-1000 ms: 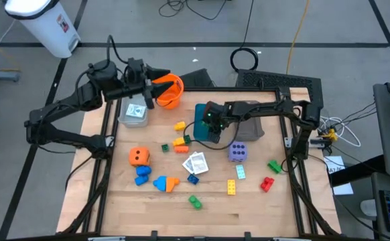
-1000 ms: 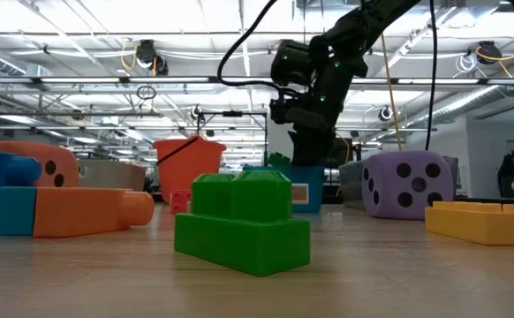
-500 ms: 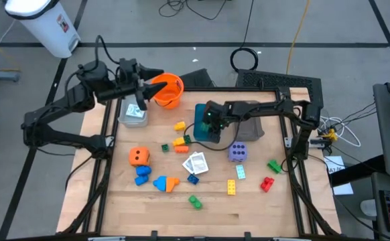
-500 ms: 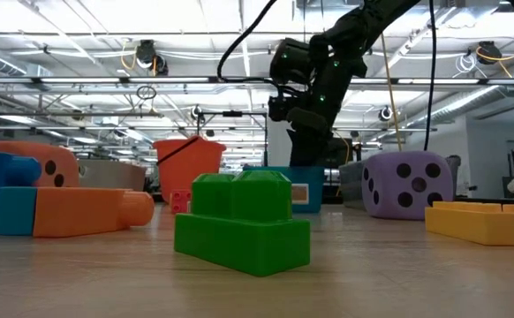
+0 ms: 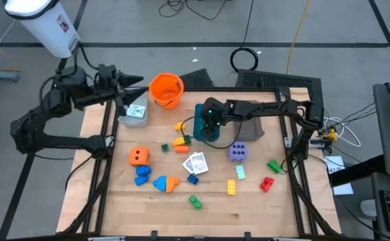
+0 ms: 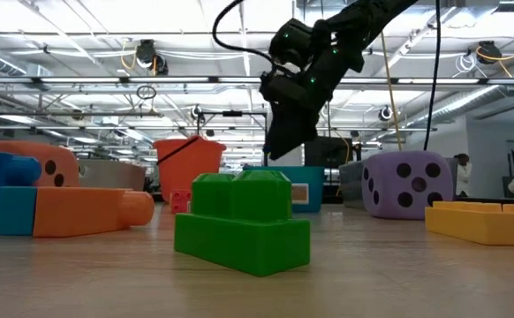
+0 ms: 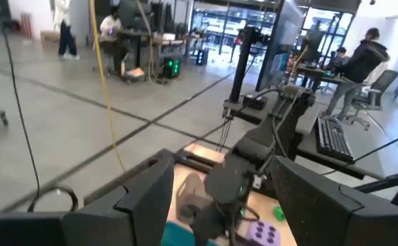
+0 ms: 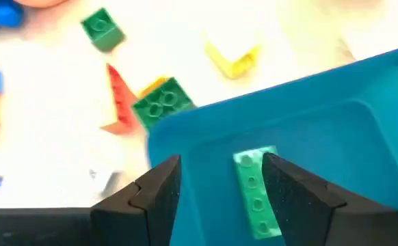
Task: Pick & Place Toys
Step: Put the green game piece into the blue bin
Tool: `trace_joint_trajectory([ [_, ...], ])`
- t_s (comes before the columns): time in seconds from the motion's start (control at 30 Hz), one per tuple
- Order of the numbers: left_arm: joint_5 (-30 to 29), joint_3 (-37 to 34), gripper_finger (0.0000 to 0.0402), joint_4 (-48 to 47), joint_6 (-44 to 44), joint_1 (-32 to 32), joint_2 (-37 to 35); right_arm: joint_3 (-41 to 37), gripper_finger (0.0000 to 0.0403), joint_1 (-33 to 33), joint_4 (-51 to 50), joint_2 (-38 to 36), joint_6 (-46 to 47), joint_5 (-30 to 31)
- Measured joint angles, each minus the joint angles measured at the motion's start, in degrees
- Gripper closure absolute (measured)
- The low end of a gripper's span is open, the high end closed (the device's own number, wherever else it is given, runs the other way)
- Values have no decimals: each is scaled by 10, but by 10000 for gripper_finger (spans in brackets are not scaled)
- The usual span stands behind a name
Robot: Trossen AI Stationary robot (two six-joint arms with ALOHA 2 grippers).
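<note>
Inspector A: A green brick (image 8: pixel 256 193) lay flat inside the teal tray (image 8: pixel 336 130), visible between the right gripper's (image 8: pixel 219 184) parted fingers, which touched nothing.

Inspector B: And the other toys?

Inspector A: The purple die (image 5: pixel 238 152) sat just beside that tray; the orange die (image 5: pixel 139 156) was well apart from it. The left gripper (image 5: pixel 126 87) hung just short of the orange bucket (image 5: pixel 165 90), fingers apart, empty.
</note>
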Motion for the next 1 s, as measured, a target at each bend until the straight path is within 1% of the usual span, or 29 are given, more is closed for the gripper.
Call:
trace_joint_trajectory([
  [0.07,4,-13,151,6,-6,-2,-15,-2,206,1,23,-13,8,-4],
  [0.13,7,-28,151,11,-6,-5,-30,1,206,2,75,-25,17,-5],
  [0.2,7,-45,151,17,-6,-10,-42,0,206,3,100,-39,27,-6],
  [0.27,7,-63,151,26,-10,-14,-51,0,207,4,147,-45,38,-10],
  [0.4,8,-87,151,41,-5,-19,-63,0,207,7,190,-69,58,-16],
  [0.63,8,-87,151,39,6,-19,-63,0,207,12,175,-94,61,-16],
  [1.0,8,-87,151,33,6,-19,-59,0,207,21,180,-95,71,-16],
])
